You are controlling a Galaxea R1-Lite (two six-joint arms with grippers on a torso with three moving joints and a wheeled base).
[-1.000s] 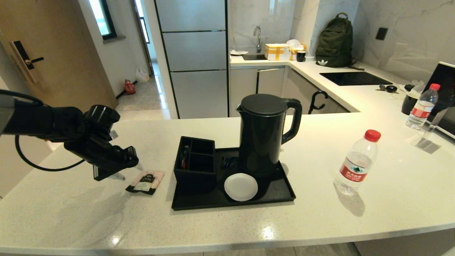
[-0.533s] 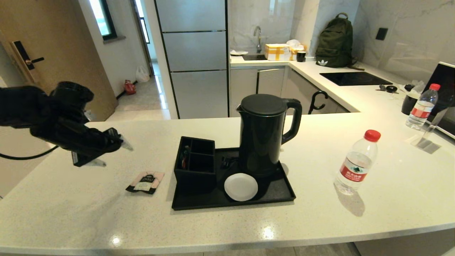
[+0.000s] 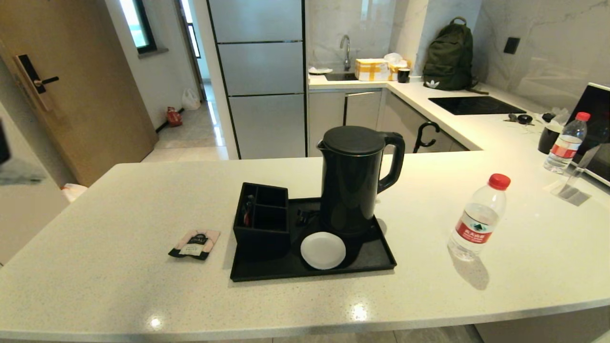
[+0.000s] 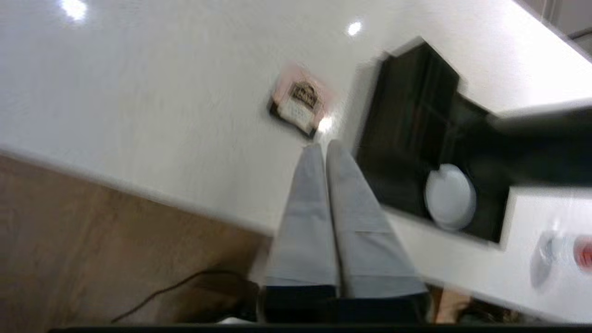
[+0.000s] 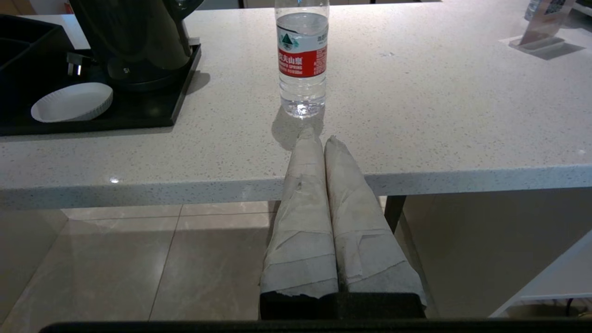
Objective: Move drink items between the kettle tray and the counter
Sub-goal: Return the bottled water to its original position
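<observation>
Glossy stone counter [image 3: 119, 295] could let the flat tea sachet [image 3: 194, 244] skid from closed, empty left gripper [image 4: 322, 147]. Right gripper [image 5: 319, 137], pressed together, risks toppling the water bottle [image 5: 302, 55].

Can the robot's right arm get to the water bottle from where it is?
Probably yes. The right tool sits shut, low at the counter edge, pointing at the water bottle. Only bare counter lies between them, though it must rise and open first.

1. My head camera looks down over the counter [image 3: 119, 200] from the front.
2. Left wrist looks from off the counter edge at the tray [image 4: 485, 222].
3. Right wrist faces the bottle [image 5: 302, 55] low from beyond the edge; all share the tray.
</observation>
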